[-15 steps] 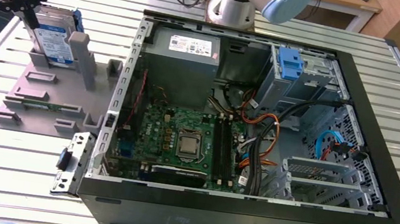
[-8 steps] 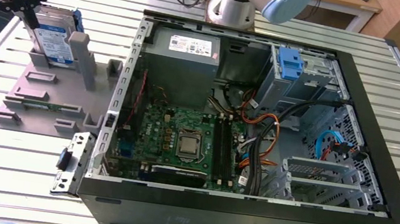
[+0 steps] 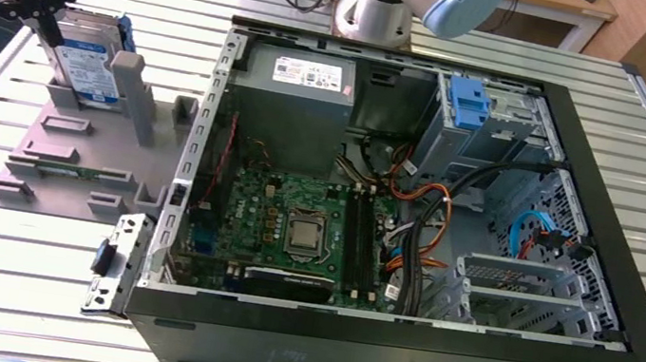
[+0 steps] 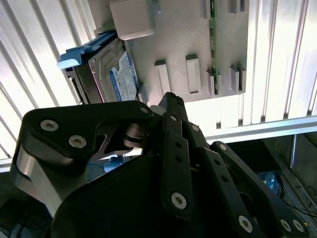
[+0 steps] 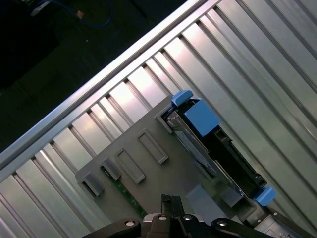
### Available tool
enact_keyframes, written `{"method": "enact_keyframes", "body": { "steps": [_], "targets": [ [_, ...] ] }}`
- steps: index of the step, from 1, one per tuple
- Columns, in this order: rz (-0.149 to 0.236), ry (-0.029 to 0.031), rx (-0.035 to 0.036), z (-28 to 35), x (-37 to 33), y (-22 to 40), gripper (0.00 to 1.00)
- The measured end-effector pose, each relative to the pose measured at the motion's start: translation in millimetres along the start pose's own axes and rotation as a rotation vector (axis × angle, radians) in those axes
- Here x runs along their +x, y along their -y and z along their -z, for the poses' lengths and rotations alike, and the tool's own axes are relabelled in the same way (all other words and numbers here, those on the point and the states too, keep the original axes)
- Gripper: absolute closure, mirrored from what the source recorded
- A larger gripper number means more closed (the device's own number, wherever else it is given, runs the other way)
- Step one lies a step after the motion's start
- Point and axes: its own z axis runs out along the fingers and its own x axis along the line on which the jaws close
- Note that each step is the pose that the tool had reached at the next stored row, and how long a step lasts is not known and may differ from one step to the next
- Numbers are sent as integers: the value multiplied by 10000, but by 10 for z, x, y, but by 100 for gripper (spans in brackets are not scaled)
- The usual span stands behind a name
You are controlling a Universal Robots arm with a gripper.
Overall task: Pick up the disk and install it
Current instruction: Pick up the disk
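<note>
Disk (image 3: 90, 69) stands on edge in the grey stand (image 3: 71, 153), at ten o'clock from the open computer case (image 3: 399, 358) in the exterior view. The gripper (image 3: 47, 23) hangs at its top edge; it does not grip the disk.

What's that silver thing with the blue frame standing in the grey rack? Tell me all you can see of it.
The disk is a flat silver metal rectangle with a white-and-blue label on one face and a blue plastic bracket along its edges. It stands upright on edge in a slot of the grey stand, beside a post, outside the computer case, towards the exterior view's left. The gripper is at its top edge; it does not grip the disk.
</note>
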Motion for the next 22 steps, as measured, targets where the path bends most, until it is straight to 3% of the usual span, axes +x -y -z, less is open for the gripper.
{"method": "enact_keyframes", "body": {
  "steps": [22],
  "targets": [
    [187,-7,-4,0,0,0,89]
  ]
}}
